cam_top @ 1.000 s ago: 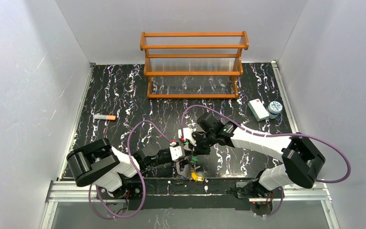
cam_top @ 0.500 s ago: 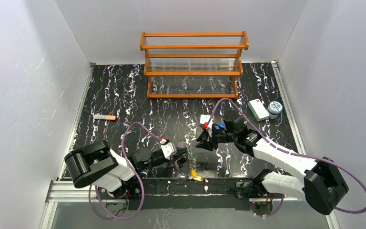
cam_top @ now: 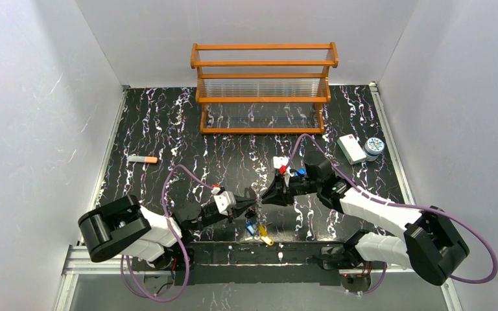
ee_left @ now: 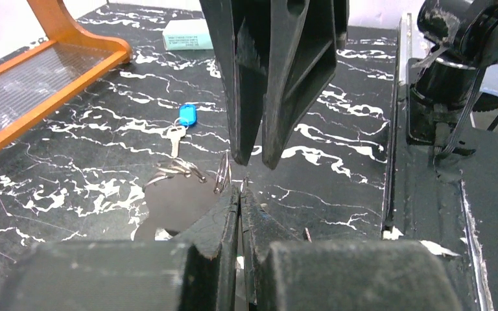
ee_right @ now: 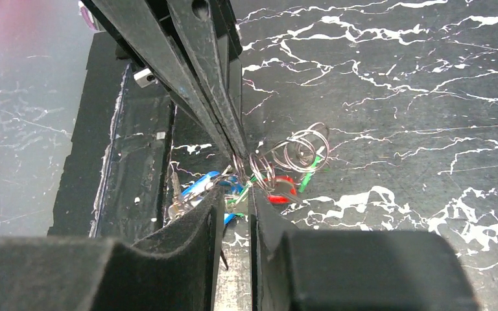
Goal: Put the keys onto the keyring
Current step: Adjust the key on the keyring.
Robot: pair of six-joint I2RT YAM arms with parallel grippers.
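The right tool (ee_right: 233,194), narrowly parted, is brought back against the left tool (ee_left: 240,191), clamped on the keyring (ee_left: 222,173), so a fresh threading attempt is expected.

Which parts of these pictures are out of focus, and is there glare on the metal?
Left wrist view: the left claw at the bottom is blurred, the blue key tag sharp. Right wrist view: the right claw is blurred too; the wire rings show bright glints. Top view: even light, sharp, no strong glare.

The left arm (cam_top: 152,227) and right arm (cam_top: 373,208) have white shells, black joints, purple cables (cam_top: 181,166) and black tapered pincer fingers (ee_left: 214,249).
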